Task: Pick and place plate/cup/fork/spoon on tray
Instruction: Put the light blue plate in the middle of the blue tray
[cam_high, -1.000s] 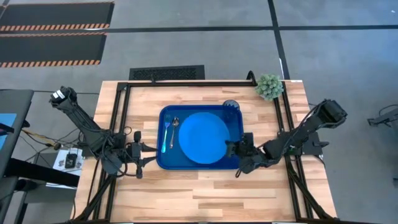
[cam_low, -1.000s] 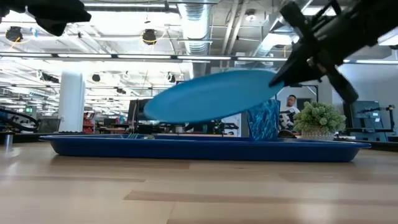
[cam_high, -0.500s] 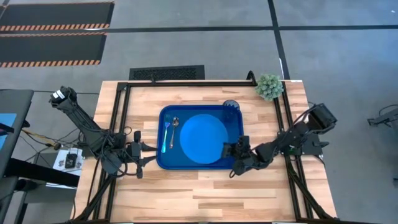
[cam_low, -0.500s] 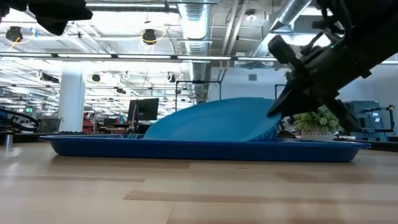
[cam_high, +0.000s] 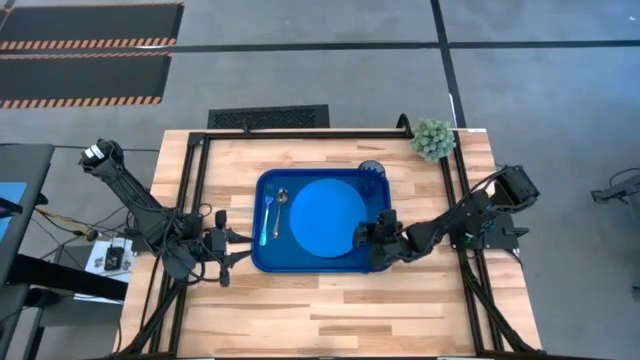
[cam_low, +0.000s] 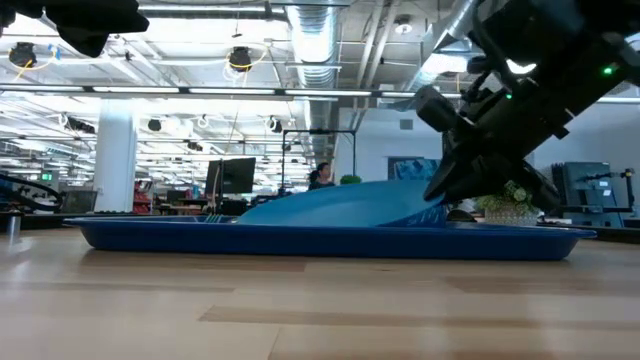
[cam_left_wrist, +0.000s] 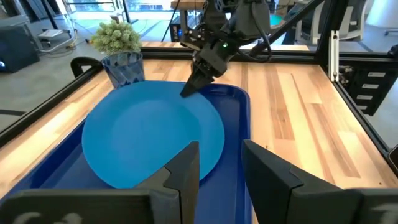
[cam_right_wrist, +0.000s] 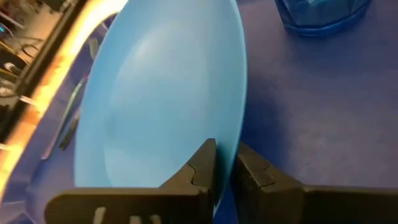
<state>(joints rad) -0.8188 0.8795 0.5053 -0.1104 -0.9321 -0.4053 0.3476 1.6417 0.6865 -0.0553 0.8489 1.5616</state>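
Note:
The bright-blue plate (cam_high: 328, 218) lies tilted inside the dark-blue tray (cam_high: 380, 205). My right gripper (cam_high: 362, 238) is slightly open around the plate's right-near rim. The dark-blue cup (cam_high: 372, 172) stands in the tray's far right corner. The teal fork (cam_high: 267, 215) and the silver spoon (cam_high: 280, 205) lie side by side on the tray's left part. My left gripper (cam_high: 228, 245) is open and empty, just left of the tray. Its wrist view looks across the plate (cam_left_wrist: 149, 137) to my right gripper (cam_left_wrist: 189, 90). My right gripper has the plate's rim (cam_right_wrist: 225, 152) between its two fingers, at the plate's right-near edge, one finger on the top face and one underneath. The fingers come from the table's right, slanting down. The plate is tilted: its left edge (cam_low: 245, 212) rests on the tray and its held edge is raised.
A small potted plant (cam_high: 433, 140) stands at the table's far right corner. A black metal frame (cam_high: 300, 132) runs around the work area. Bare wood lies in front of the tray (cam_low: 300, 240).
My right gripper has gone down and a little toward the table's left edge, and has opened slightly around the plate. The plate, lifted clear and steeply tilted a second ago, has come down: its left edge now rests on the tray and its tilt is much shallower.

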